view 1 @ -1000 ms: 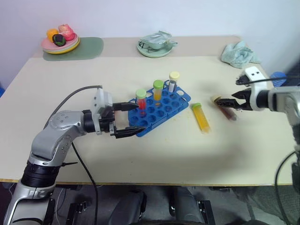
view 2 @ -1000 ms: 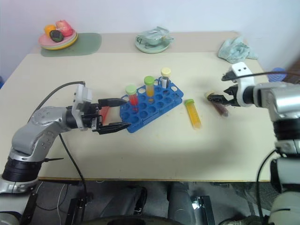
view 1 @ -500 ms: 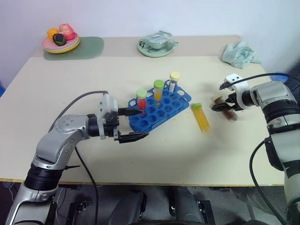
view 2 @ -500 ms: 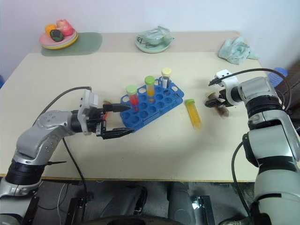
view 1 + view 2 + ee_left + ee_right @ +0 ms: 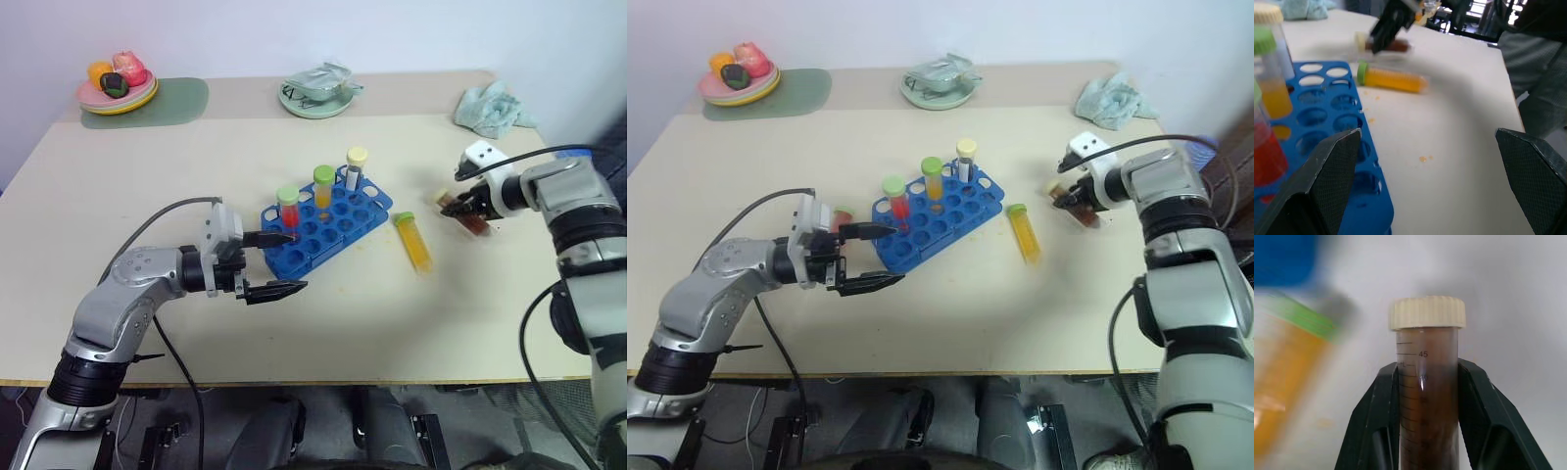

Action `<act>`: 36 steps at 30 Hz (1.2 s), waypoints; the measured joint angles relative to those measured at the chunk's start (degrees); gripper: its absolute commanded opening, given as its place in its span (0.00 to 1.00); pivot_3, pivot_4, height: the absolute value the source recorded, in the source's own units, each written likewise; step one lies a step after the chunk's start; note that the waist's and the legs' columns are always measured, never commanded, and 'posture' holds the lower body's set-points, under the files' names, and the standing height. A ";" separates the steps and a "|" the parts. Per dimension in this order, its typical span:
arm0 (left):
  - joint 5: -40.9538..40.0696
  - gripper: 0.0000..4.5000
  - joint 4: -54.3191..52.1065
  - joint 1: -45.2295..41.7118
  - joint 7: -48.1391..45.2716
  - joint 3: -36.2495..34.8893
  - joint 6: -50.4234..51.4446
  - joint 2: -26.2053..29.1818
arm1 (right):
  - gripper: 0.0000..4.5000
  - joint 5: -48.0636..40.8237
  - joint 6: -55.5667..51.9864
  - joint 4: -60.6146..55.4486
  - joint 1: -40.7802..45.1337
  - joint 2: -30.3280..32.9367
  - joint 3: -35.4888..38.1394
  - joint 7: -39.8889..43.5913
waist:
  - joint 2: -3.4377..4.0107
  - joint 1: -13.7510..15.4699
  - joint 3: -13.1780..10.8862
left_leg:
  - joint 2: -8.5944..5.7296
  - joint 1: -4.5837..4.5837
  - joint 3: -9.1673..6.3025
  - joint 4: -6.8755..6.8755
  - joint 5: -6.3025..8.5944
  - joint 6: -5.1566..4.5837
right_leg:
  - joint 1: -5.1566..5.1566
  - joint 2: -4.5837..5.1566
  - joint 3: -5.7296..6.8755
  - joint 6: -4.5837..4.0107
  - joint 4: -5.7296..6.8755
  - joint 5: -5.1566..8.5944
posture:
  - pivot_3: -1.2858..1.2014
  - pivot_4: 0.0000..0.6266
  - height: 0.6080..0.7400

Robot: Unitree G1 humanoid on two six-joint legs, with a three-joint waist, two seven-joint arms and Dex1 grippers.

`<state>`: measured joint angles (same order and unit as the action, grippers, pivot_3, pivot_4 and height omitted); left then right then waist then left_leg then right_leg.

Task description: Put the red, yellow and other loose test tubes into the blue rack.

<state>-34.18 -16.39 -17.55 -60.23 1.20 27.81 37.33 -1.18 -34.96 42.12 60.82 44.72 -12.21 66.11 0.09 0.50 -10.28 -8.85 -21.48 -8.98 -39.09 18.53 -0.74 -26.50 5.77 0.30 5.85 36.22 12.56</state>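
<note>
Whereas a second ago its fingers stood spread beside the tube, the right gripper is now clamped on the dark brown test tube, one black finger on each side of the barrel below the pale yellow cap; the tube is held low over the table, right of the blue rack. Whether it has been lifted clear cannot be told. Just beside it, between gripper and rack, the yellow-orange test tube is recorded lying flat, uncollected. Already seated upright in the rack: the red test tube, another orange one with a green cap, and a greyish one. The left gripper is held spread wide at the rack's near end, grasping nothing. Judged: brown tube secured for transfer; two loose tubes outstanding.
</note>
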 measured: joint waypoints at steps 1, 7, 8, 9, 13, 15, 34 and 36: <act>0.04 1.00 -0.16 0.44 0.27 -0.41 -0.43 0.02 | 0.28 -2.80 -0.80 -6.82 -3.10 -0.07 3.16 0.31 | 0.00 0.04 0.00 | 0.05 -0.01 -0.02 0.03 0.01 0.02 | 0.01 -0.06 0.00 0.00 -0.05 0.00 | 0.52 0.24 1.00; 0.94 1.00 0.04 3.69 1.68 -2.20 -2.05 0.13 | 0.28 -18.18 -2.12 -37.95 -19.02 -13.53 17.53 -7.63 | -0.01 0.21 0.00 | 0.17 0.05 0.05 -0.07 0.00 0.13 | 0.09 -0.20 -0.05 -0.14 -0.07 -0.17 | 0.52 0.24 1.00; 0.94 1.00 0.01 3.69 1.83 -2.27 -2.16 0.05 | 0.28 -19.50 -1.17 -40.01 -20.31 -16.47 18.19 -9.94 | 0.00 0.22 0.00 | 0.17 0.07 0.09 -0.10 -0.03 0.16 | 0.10 -0.20 -0.07 -0.16 -0.06 -0.26 | 0.52 0.24 1.00; 0.95 1.00 0.02 3.72 2.00 -2.40 -2.26 -0.20 | 0.28 -20.22 0.74 -41.24 -21.45 -19.67 19.41 -12.26 | -0.01 0.26 0.01 | 0.18 0.10 0.09 -0.08 -0.05 0.19 | 0.13 -0.22 -0.08 -0.20 -0.08 -0.35 | 0.52 0.24 1.00; 1.01 1.00 0.04 3.83 2.96 -2.44 -2.35 -0.49 | 0.28 -20.93 12.63 -42.07 -25.36 -30.84 20.42 -19.87 | -0.02 0.17 0.01 | 0.19 0.13 0.12 -0.10 -0.14 0.31 | 0.13 -0.27 -0.11 -0.24 -0.07 -0.54 | 0.52 0.24 1.00; 1.02 1.00 0.06 3.88 3.06 -2.53 -2.40 -0.48 | 0.28 -19.85 18.37 -40.65 -26.25 -33.40 20.31 -22.09 | -0.02 0.05 0.02 | 0.23 0.16 0.14 -0.09 -0.14 0.31 | 0.12 -0.33 -0.12 -0.25 -0.06 -0.55 | 0.52 0.24 1.00; 1.08 1.00 0.93 8.66 4.23 -4.25 -6.25 -1.98 | 0.28 -18.22 51.55 -7.94 -22.70 -39.76 23.38 -28.99 | 0.01 -1.69 0.03 | 0.87 0.47 0.89 0.06 -0.27 0.54 | 0.03 -1.05 -0.84 -0.61 -0.02 -0.79 | 0.52 0.24 1.00; 1.08 1.00 0.56 8.76 4.63 -4.26 -6.24 -2.02 | 0.28 -18.32 52.62 -6.45 -21.83 -40.12 23.34 -28.47 | 0.01 -1.71 0.03 | 0.90 0.51 0.96 0.07 -0.26 0.54 | 0.03 -1.08 -0.92 -0.61 -0.02 -0.80 | 0.52 0.24 1.00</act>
<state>-33.10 -15.83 -8.79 -55.60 -3.06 21.57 35.31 -19.50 17.66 35.67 38.99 4.60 11.13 37.63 0.10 -1.21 -10.25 -7.95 -20.97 -8.02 -39.02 18.26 -0.20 -26.48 4.70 -0.62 5.24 36.20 11.76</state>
